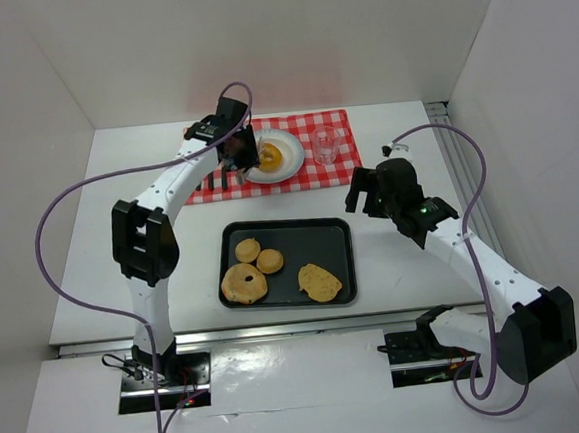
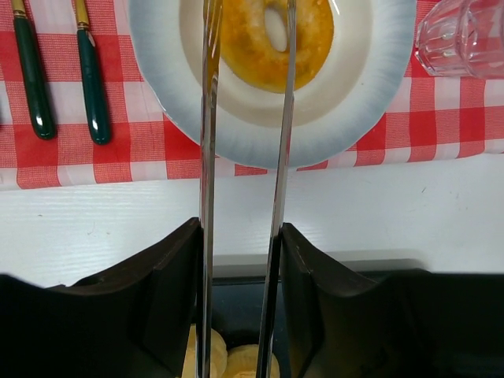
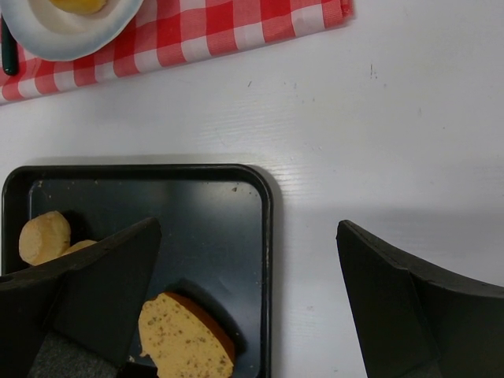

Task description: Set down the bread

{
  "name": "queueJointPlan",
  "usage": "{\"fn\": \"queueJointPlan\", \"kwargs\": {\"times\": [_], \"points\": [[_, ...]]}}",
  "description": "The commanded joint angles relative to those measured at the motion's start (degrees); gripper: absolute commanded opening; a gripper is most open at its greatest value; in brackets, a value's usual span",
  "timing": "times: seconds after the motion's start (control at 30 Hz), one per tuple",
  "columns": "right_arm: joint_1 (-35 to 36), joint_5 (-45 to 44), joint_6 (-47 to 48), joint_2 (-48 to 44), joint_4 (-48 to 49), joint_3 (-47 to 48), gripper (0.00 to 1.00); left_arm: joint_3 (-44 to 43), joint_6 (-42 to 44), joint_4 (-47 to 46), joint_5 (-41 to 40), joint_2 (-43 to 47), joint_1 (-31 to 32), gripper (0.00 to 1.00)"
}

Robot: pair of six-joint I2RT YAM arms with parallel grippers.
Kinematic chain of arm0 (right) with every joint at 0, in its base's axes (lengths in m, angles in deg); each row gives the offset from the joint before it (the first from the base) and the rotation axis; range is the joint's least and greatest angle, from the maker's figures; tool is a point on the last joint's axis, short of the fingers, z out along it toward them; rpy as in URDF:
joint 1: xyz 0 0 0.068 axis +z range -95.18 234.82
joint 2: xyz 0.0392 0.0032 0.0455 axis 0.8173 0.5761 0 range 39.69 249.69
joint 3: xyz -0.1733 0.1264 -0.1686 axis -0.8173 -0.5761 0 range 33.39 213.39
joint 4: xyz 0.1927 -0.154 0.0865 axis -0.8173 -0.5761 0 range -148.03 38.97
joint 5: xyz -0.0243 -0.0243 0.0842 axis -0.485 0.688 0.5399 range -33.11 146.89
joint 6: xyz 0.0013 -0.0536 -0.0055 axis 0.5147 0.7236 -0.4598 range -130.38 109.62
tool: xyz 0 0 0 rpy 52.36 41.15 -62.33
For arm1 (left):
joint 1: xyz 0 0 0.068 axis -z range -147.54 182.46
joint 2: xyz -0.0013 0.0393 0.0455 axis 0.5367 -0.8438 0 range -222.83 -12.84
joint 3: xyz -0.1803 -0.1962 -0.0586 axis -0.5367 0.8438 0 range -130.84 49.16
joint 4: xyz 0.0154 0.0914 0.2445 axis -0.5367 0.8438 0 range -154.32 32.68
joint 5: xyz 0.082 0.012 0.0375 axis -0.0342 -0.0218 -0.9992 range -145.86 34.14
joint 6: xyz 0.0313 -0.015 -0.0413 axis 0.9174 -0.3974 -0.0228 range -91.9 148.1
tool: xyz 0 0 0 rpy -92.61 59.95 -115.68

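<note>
While part-closed, left jaws around tongs [image 2: 206, 236].

white table [image 1: 383, 261]; plain white walls [image 1: 285, 36]

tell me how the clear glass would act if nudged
The glass stands upright on the checked cloth, so a high push would probably tip it. It looks smooth, likely slippery in a pincer, and fragile if dropped.

The bread [image 2: 244, 67] is golden, the cloth [image 1: 316, 174] red-and-white checked.
</note>
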Motion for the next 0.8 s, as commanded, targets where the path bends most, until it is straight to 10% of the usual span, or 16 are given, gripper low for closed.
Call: {"fn": "queueJointPlan", "kwargs": {"times": [0.0,0.77], "points": [[-0.31,0.05,-0.30,-1.50,0.15,0.52,1.00,-0.71,0.10,-0.17,-2.18,5.10,0.46,0.54],[-0.31,2.42,0.75,-5.01,0.06,-0.10,1.00,40.07,-15.96,24.87,-3.15,60.29,16.80,0.54]]}}
